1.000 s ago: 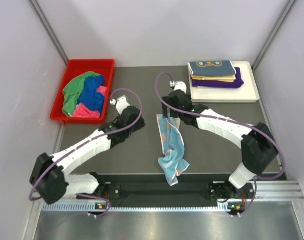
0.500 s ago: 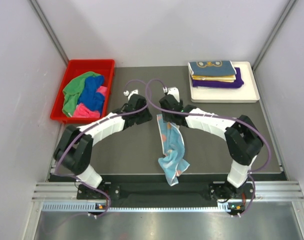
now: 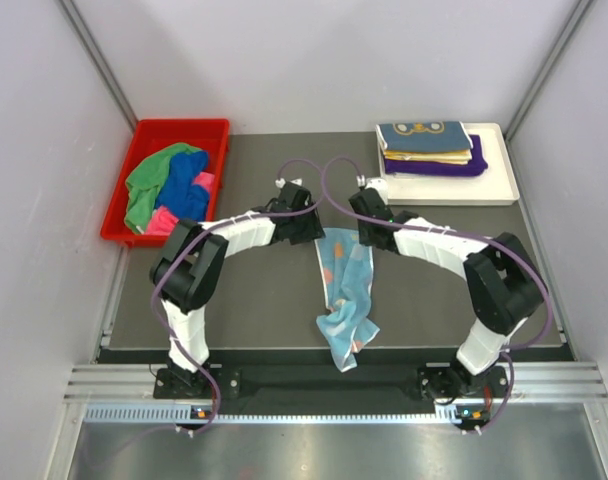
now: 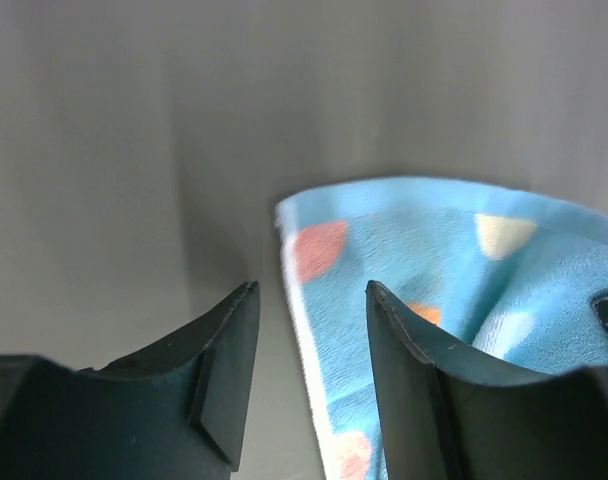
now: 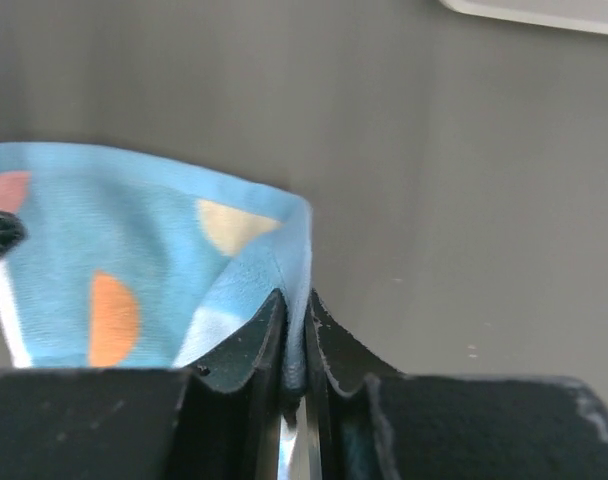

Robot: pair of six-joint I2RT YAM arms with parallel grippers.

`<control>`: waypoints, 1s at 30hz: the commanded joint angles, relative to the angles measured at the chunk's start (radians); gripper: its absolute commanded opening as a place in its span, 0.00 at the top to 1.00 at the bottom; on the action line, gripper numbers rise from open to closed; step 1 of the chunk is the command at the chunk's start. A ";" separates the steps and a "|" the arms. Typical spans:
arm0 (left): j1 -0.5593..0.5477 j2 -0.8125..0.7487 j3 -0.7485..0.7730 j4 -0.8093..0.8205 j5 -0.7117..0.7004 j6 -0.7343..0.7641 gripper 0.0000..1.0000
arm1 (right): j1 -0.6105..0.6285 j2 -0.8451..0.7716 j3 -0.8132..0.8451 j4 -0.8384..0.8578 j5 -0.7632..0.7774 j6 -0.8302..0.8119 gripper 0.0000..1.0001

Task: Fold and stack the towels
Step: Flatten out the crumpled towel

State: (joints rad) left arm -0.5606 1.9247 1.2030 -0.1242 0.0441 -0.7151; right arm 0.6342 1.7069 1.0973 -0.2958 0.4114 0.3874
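Across the counter (image 3: 254,300) a light-blue dotted towel (image 3: 344,290) runs near-to-far; right hand (image 5: 296,305) grips its far-right corner, open left hand (image 4: 310,295) straddles the left edge.

The bench (image 3: 264,300), dark grey and matt, is filling the middle of the enclosure. Pale, plain panels are closing it in: back wall (image 3: 324,60), left wall (image 3: 34,200), right wall (image 3: 589,220). Grey metal posts are rising at the rear corners, left (image 3: 99,60) and right (image 3: 554,60). A silver rail (image 3: 584,383) is running along the bench's near edge. Below it, a brushed metal sheet (image 3: 334,450) is reflecting soft, even light.
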 commanded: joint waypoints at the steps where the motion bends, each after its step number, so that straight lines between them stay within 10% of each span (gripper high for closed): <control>1: 0.004 0.043 0.046 0.029 0.004 0.032 0.48 | -0.051 -0.073 -0.033 0.061 -0.043 -0.015 0.89; 13: 0.002 0.172 0.197 -0.141 -0.122 0.049 0.54 | -0.205 -0.053 -0.108 0.130 -0.134 -0.050 0.91; 21: 0.001 0.218 0.234 -0.210 -0.142 0.060 0.58 | -0.283 -0.014 -0.094 0.135 -0.163 -0.054 0.57; 30: 0.001 0.180 0.233 -0.242 -0.079 0.120 0.44 | -0.320 0.065 -0.062 0.145 -0.172 -0.048 0.49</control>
State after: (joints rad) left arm -0.5644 2.0899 1.4517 -0.2169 -0.0444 -0.6449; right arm 0.3313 1.7508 0.9916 -0.1848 0.2497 0.3412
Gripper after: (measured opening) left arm 0.557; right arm 0.510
